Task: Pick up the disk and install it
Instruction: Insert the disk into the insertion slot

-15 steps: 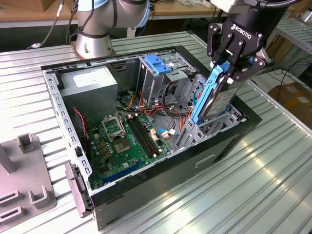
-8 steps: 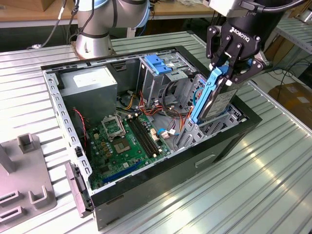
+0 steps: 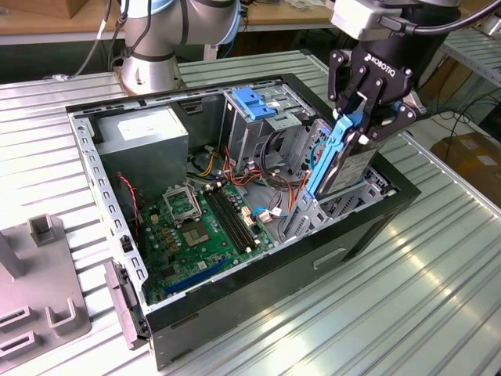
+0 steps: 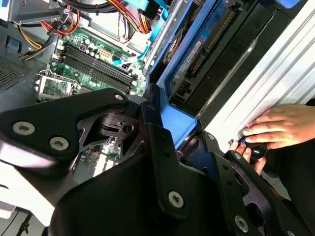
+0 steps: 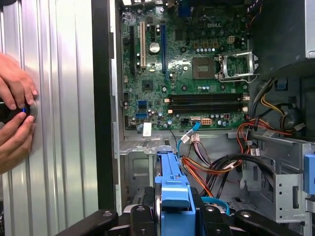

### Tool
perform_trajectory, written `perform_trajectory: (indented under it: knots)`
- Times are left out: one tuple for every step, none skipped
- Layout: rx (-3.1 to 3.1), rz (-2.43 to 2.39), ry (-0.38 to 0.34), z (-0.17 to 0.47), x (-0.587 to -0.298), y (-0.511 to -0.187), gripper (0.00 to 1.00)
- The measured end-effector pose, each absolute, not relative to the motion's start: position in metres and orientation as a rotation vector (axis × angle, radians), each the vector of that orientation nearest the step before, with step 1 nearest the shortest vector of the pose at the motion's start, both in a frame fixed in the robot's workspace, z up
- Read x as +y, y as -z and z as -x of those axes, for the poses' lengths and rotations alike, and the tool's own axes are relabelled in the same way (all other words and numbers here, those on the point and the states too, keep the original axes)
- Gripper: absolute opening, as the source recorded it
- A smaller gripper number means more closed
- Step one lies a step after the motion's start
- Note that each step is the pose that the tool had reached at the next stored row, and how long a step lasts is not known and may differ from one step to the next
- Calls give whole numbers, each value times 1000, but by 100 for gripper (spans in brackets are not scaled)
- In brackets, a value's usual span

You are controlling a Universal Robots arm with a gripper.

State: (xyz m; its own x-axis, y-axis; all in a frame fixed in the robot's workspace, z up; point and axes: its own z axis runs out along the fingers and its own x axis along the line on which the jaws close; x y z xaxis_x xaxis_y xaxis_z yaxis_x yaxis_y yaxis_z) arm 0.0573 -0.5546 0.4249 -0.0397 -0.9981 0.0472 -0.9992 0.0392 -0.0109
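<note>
The disk (image 3: 344, 164), a grey-metal drive in a blue plastic frame, stands steeply tilted over the open computer case (image 3: 235, 301), at the corner on the exterior view's right. Its lower end reaches down among the brackets and cables there. My gripper (image 3: 368, 117) is shut on its upper end, one black finger on each side. In the first wrist view the blue frame of the disk (image 5: 173, 196) sits between the fingers (image 5: 206, 216), above the motherboard (image 5: 192, 73). The second wrist view shows the disk (image 4: 206, 44) edge-on beyond the fingers (image 4: 157, 132).
Inside the case are a motherboard (image 3: 196, 227), a metal cage with a blue top (image 3: 254, 102), a grey box (image 3: 145, 141) and loose cables. A person's hands (image 5: 15, 118) rest on the ribbed table beside the case. A grey fixture (image 3: 39, 290) lies at the exterior view's left.
</note>
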Motion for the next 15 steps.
perform_trajectory:
  knots:
    - [-2245,-2158,-63,-57,-555,-424,37]
    - [-2245,-2158,-63,-57,-555,-423,37]
    - [-2245,-2158,-63,-57,-555,-422,37]
    - [-2245,-2158,-63,-57,-555,-420,37]
    - [-2245,-2158,-63,-57,-555,-419,37]
    - [-2245,-2158,-63,-57,-555,-418,37]
    - [-2245,-2158,-63,-57,-555,-417,37]
    - [-2245,-2158,-63,-57,-555,-415,37]
    - [-2245,-2158,-63,-57,-555,-414,37]
    - [-2245,-2158,-63,-57,-555,-414,37]
    - [-2245,-2158,-63,-57,-555,-414,37]
    - [-2245,-2158,-63,-57,-555,-414,37]
    - [-2245,-2158,-63,-57,-555,-414,37]
    - [-2245,-2158,-63,-57,-555,-414,37]
    - [-2245,-2158,-63,-57,-555,-414,37]
